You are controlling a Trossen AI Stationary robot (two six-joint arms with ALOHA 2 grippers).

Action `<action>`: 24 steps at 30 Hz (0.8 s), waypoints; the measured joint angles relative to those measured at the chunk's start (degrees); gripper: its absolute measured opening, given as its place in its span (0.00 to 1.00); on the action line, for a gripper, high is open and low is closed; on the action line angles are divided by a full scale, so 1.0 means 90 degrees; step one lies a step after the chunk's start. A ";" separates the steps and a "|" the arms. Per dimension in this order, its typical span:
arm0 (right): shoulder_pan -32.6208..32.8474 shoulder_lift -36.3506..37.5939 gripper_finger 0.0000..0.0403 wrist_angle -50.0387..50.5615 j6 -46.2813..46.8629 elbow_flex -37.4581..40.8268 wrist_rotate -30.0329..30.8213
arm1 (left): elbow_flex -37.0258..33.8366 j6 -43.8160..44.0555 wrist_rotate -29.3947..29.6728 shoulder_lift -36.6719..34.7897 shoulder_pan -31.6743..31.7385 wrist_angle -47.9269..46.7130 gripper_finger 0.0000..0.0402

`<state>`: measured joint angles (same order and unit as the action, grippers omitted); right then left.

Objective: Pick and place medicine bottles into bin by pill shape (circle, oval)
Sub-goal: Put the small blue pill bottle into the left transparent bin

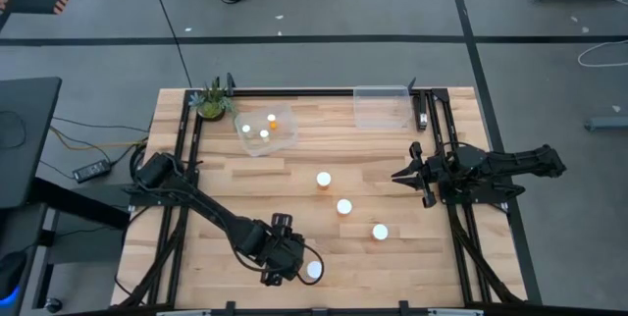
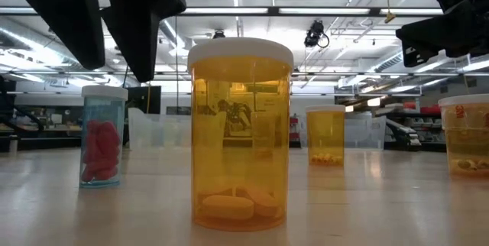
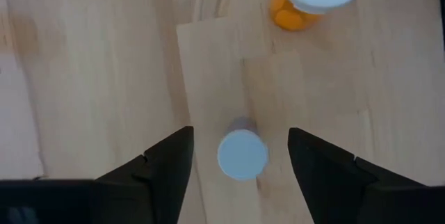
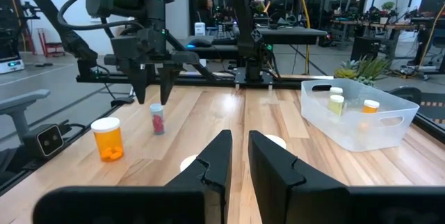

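A small medicine bottle [image 3: 243, 156] with a white cap and red pills [image 4: 158, 119] stands upright on the table near its front edge. My left gripper [image 3: 240, 137] hangs open just above it, pointing steeply down, one finger on either side of the cap and clear of it. In the high view the gripper [image 1: 281, 261] hides this bottle. A wider orange bottle [image 1: 314, 270] stands right beside it. Three more white-capped bottles [image 1: 344, 207] stand mid-table. My right gripper [image 1: 397, 176] waits slightly open at the table's right side.
A clear bin [image 1: 267, 130] at the far left-centre holds three bottles [image 4: 336, 103]. A second clear bin [image 1: 383, 107] stands at the far right. A small plant [image 1: 211, 100] sits at the far left corner. Bare wood lies between the bottles.
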<state>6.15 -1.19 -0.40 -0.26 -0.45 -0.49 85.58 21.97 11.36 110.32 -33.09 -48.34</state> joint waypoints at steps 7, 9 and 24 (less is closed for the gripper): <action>0.0000 0.0000 0.14 -0.0002 0.0000 0.0000 0.0000 | -0.0010 -0.0107 -0.0017 0.0254 -0.0064 0.0015 0.58; -0.0002 0.0000 0.14 0.0000 -0.0001 -0.0001 0.0000 | -0.0007 -0.0185 -0.0023 0.0282 -0.0069 -0.0001 0.58; -0.0002 0.0000 0.14 -0.0002 -0.0002 0.0000 0.0000 | -0.0007 -0.0200 -0.0025 0.0333 -0.0072 -0.0019 0.37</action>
<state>6.13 -1.19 -0.43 -0.27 -0.45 -0.49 85.52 20.17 11.14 113.32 -33.74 -48.51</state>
